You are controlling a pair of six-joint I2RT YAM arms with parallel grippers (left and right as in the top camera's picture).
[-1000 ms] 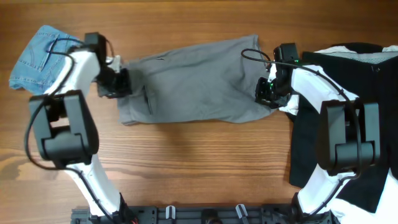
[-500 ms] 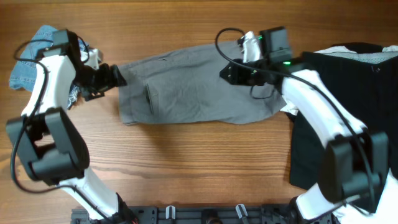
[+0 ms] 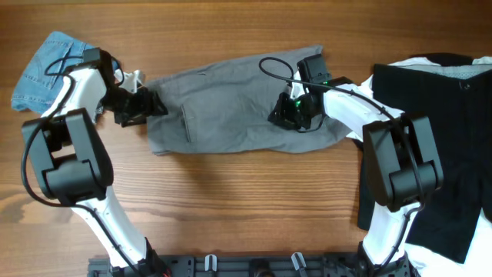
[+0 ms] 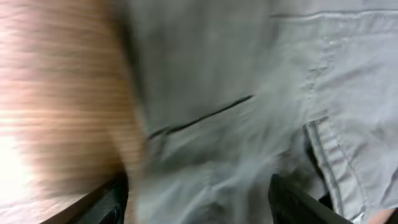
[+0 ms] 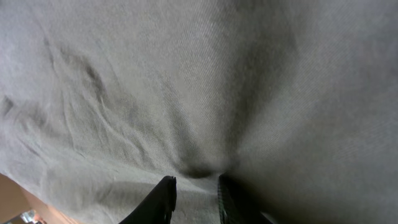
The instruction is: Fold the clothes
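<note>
Frankly, the left wrist view is smeared by blur: only the grey garment [image 3: 231, 104], a dark seam line across it and a strip of wood grain can be made out. The fingers [image 4: 106, 200] of the left end effector [image 3: 150, 105] are cut off at the lower corners of that view, standing wide apart with cloth lying between them. Seen from overhead, it sits at the garment's left edge. The right end effector [image 5: 194, 190] is narrow, its tips resting part open on the garment's right half, and the finger bases run out of frame. The garment lies spread across the middle of the wooden surface [image 3: 231, 200]. At the right, a black garment [image 3: 461, 131] is cut by the frame edge and partly covered by the right arm. A denim piece [image 3: 50, 65] lies crumpled at the far left. The surface fills the overhead view, apart from a dark rail [image 3: 254, 265] along the bottom edge.
</note>
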